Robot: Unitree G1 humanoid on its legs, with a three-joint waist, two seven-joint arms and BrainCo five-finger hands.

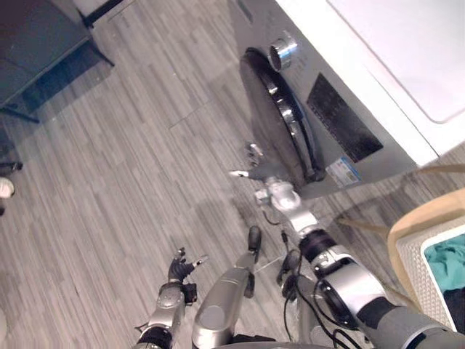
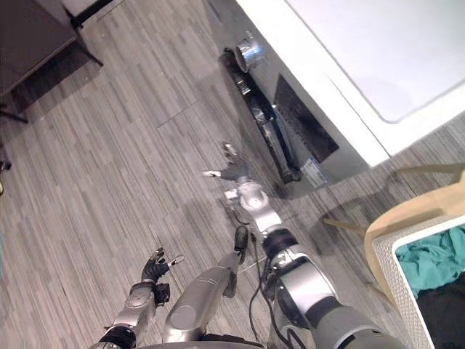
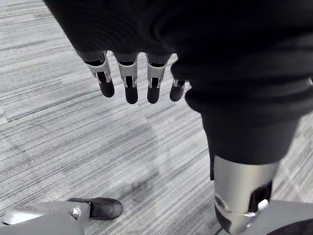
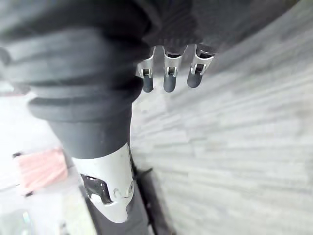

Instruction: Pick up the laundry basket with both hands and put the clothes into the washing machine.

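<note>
Basket far from right robot hand

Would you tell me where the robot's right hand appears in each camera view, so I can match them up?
Left eye view: right hand near centre, fingers spread, beside the washing machine door.
Right eye view: at centre, beside the same door's lower end.
Right wrist view: its straight fingers in a row, floor past them.
Left wrist view: the left hand over the floor.
Shared landmark: the grey plank floor.
</note>
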